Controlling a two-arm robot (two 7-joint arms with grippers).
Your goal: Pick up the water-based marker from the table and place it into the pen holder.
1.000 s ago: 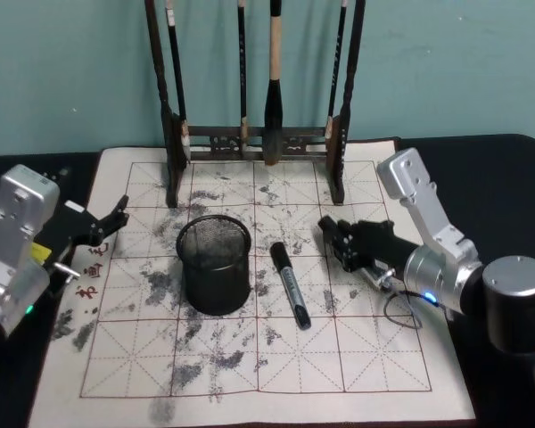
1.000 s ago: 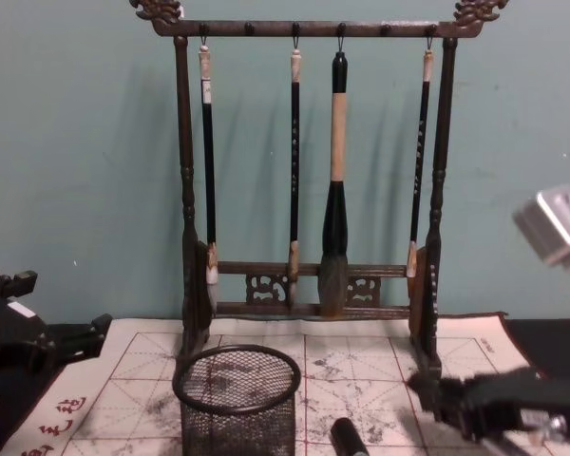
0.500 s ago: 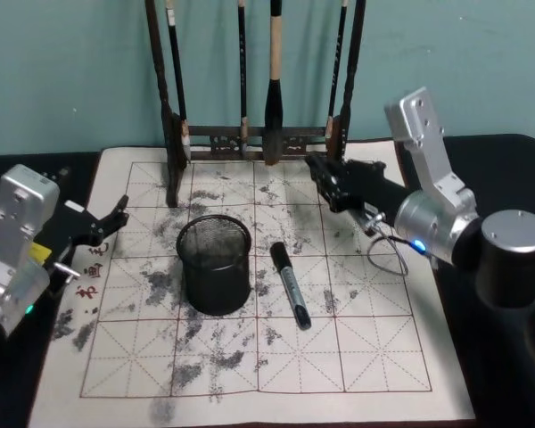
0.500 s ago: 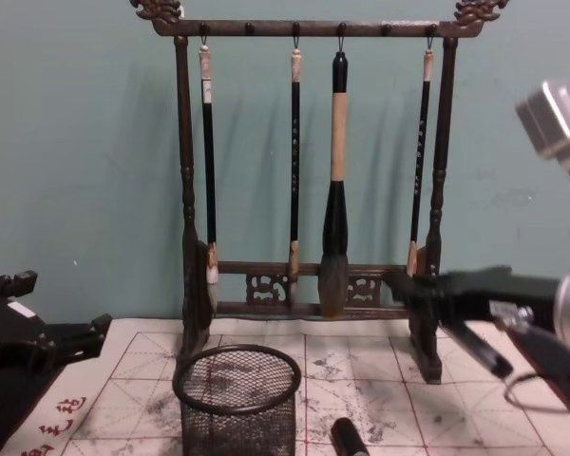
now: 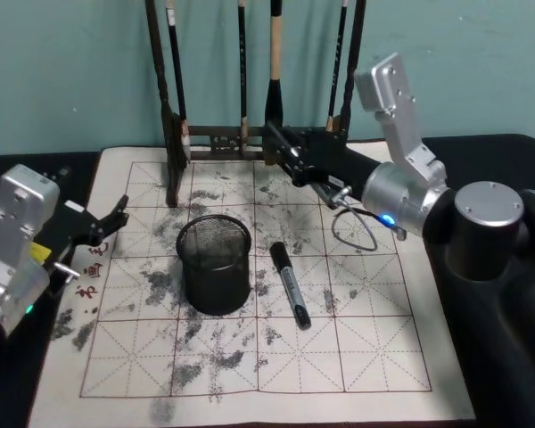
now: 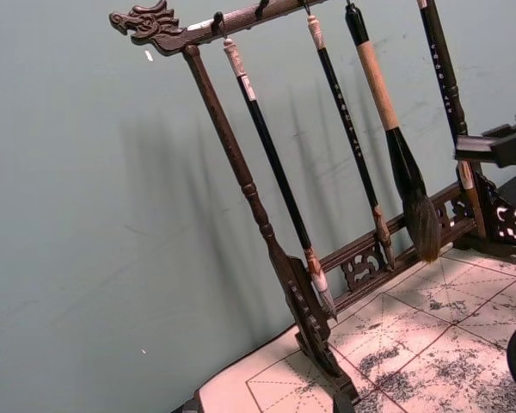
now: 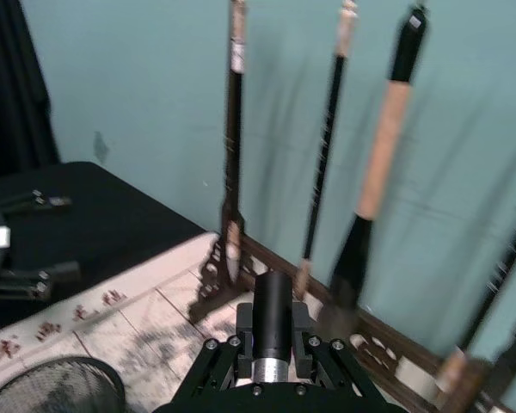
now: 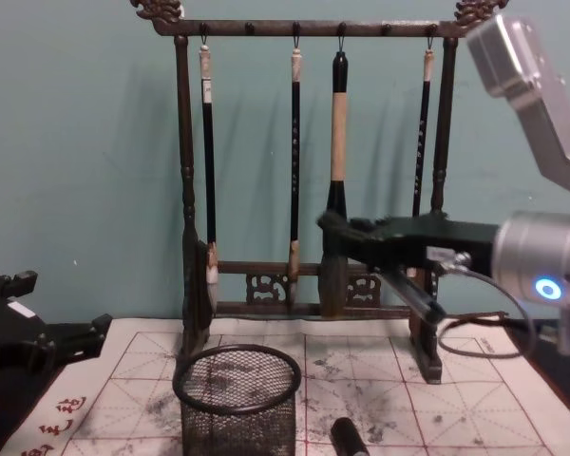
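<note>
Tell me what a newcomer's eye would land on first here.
The right tool, held high before the wooden brush rack at the mat's far side. Nearer the robot, the black marker lies on the ink-smudged mat, just right of the mesh pen holder; the left tool sits parked at the mat's left edge.

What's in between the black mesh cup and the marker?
Just a bare strip of ink-smudged mat, seen in the head view. The pen holder and marker lie apart.
</note>
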